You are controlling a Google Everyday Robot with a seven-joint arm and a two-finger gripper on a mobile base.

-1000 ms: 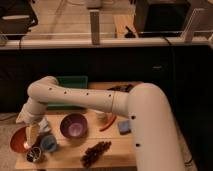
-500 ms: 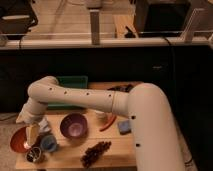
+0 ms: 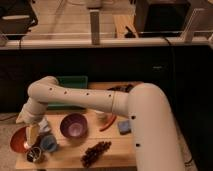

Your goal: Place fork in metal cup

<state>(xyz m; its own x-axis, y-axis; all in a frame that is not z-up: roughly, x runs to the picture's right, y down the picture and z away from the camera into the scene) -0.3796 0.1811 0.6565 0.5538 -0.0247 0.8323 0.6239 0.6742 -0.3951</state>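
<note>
At the front left corner of the counter (image 3: 117,148), camera view, items as follows.

1. Metal cup (image 3: 35,155): small, short, shiny, upright, nearest the front edge. Something dark shows inside it, but what it is cannot be told.
2. End effector (image 3: 32,133): hangs from the white arm (image 3: 85,100) just behind the metal cup, over the right rim of the red bowl (image 3: 18,142). It is spread wide, with nothing made out between its parts.
3. Fork: not made out anywhere on the counter. It may be hidden under the wrist or lie in the cup.
4. Light blue cup (image 3: 49,144): just right of the metal cup, close to it.
5. Purple bowl (image 3: 74,125): mid-counter, right of the blue cup.
6. Grapes (image 3: 96,151): dark bunch near the front edge, centre.
7. Red chilli (image 3: 107,123) and blue sponge (image 3: 124,128): toward the right side, beside the arm's base link.
8. Green tray (image 3: 72,82): at the back edge.

Handling note (judgement): a fork is likely stiff, thin, light and slick. It is best pinched across the handle near its middle, tines pointing down, so it drops in upright. The cup is short and probably light, so a long fork could tip it or lean out over the rim. The blue cup alongside leaves little room for error.
</note>
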